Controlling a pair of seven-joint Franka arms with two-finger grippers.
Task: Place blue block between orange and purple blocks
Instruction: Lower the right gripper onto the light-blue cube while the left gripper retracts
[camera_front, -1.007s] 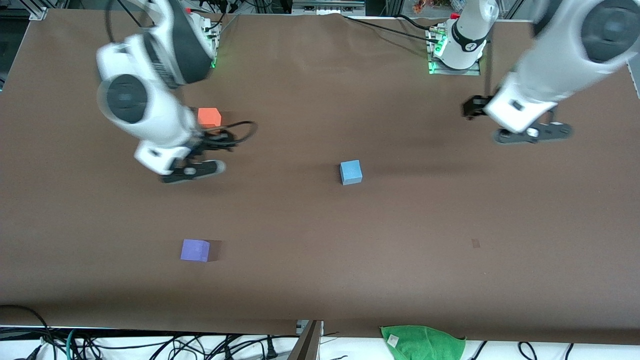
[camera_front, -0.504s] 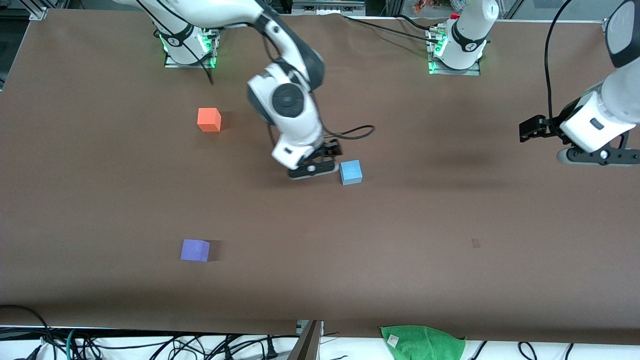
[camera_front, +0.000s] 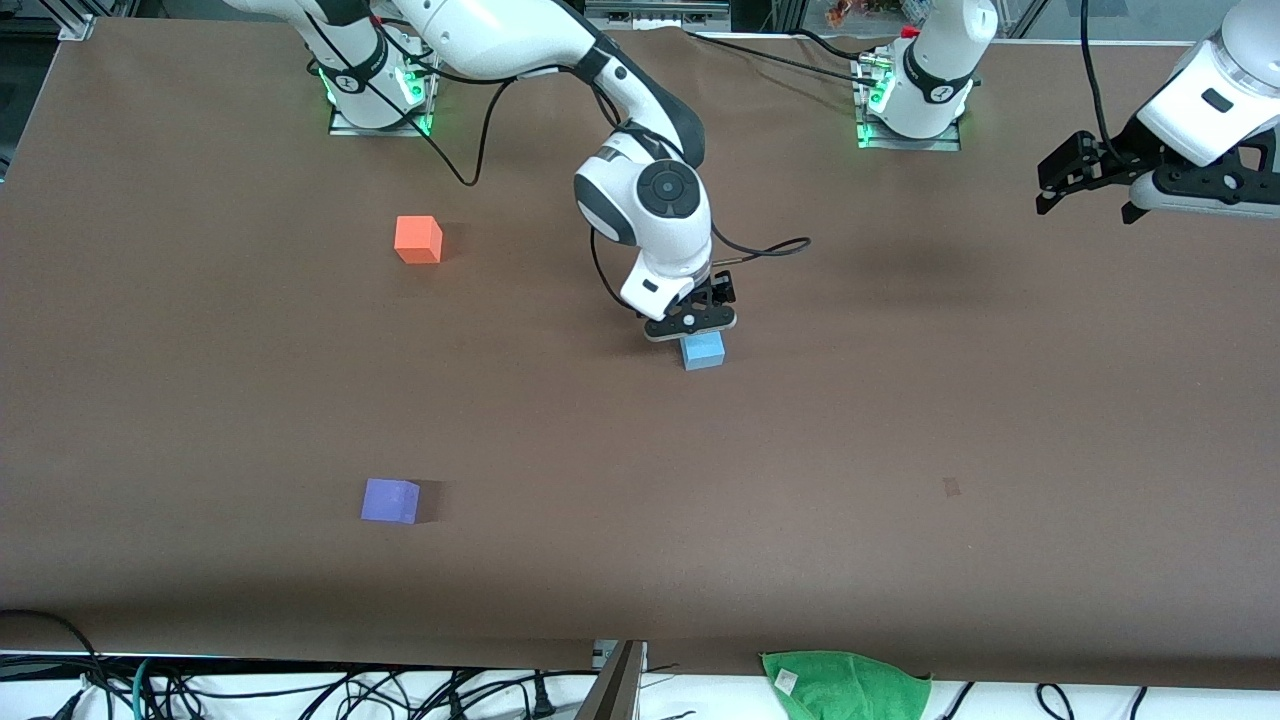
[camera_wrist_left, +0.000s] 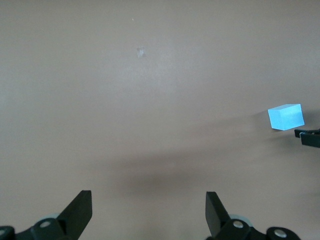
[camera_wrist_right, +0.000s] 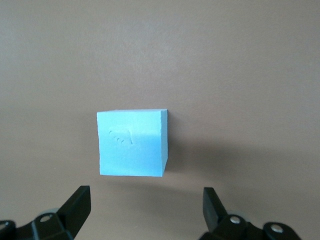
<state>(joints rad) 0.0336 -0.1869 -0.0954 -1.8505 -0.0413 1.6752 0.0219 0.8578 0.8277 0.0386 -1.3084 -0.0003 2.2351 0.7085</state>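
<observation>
The blue block sits mid-table, and the right wrist view shows it just ahead of the fingers, not between them. My right gripper hangs open right over the block's edge that faces the robots' bases. The orange block lies toward the right arm's end. The purple block lies nearer the front camera than the orange one. At the left arm's end my left gripper is up in the air, open and empty. Its wrist view catches the blue block at a distance.
A green cloth lies at the table's front edge, with cables along that edge. The arm bases stand along the edge farthest from the front camera. A small dark mark is on the brown table cover.
The right arm has swung from beside the orange block to over the blue block. The left arm has pulled away toward its end of the table and risen. No block has moved.
</observation>
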